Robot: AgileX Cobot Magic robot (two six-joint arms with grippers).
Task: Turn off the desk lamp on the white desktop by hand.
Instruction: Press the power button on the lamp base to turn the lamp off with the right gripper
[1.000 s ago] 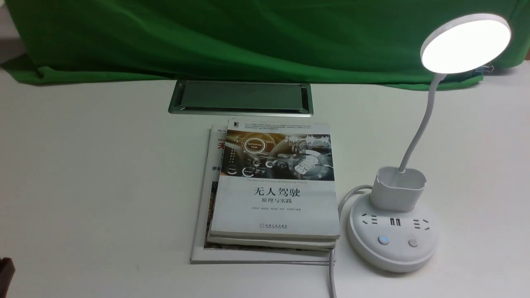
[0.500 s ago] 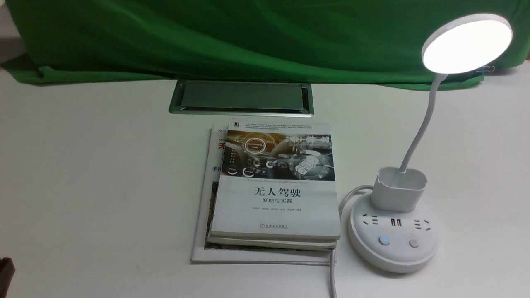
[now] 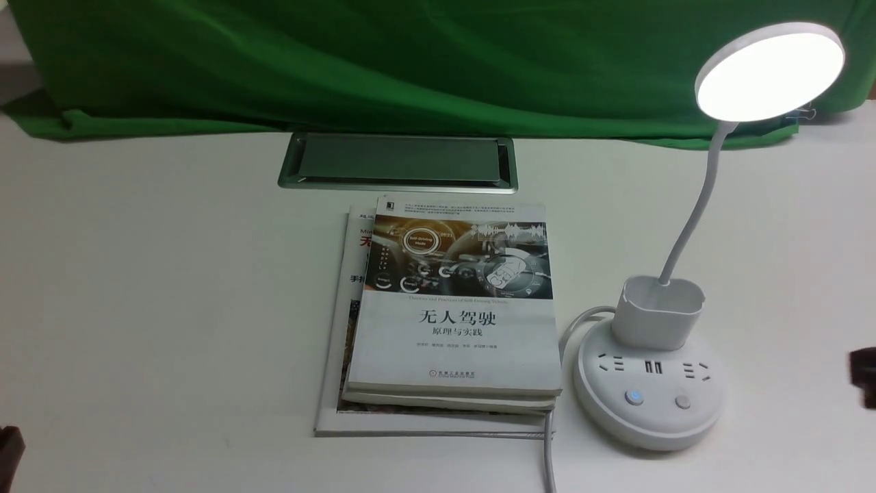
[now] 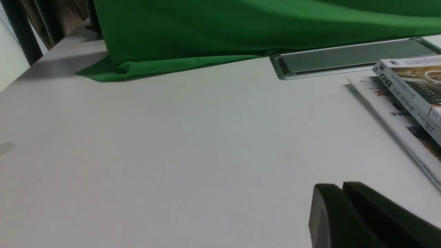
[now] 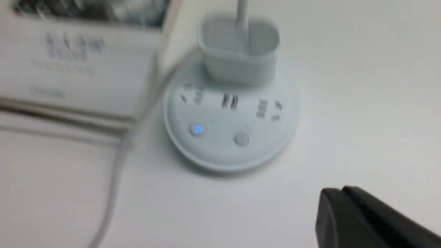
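Observation:
The white desk lamp stands at the right of the white desktop (image 3: 171, 287); its round head (image 3: 770, 72) is lit. Its puck base (image 3: 649, 390) carries sockets, a blue-lit button (image 3: 634, 397) and a plain button (image 3: 682, 402). The base also shows, blurred, in the right wrist view (image 5: 231, 120). My right gripper (image 5: 342, 190) is shut and empty, above the desktop near the base; in the front view it shows as a dark tip (image 3: 864, 376) at the right edge. My left gripper (image 4: 342, 186) is shut and empty, low over bare desktop at the front left (image 3: 10, 445).
A stack of books (image 3: 455, 308) lies left of the lamp base, with the lamp's white cord (image 3: 547, 452) running along its right edge toward the front. A silver-framed grey hatch (image 3: 398, 161) sits behind the books. Green cloth (image 3: 410, 61) covers the back.
My right gripper has come into the front view at the right edge, beside the lamp base. The lamp stays lit and the left arm has not moved.

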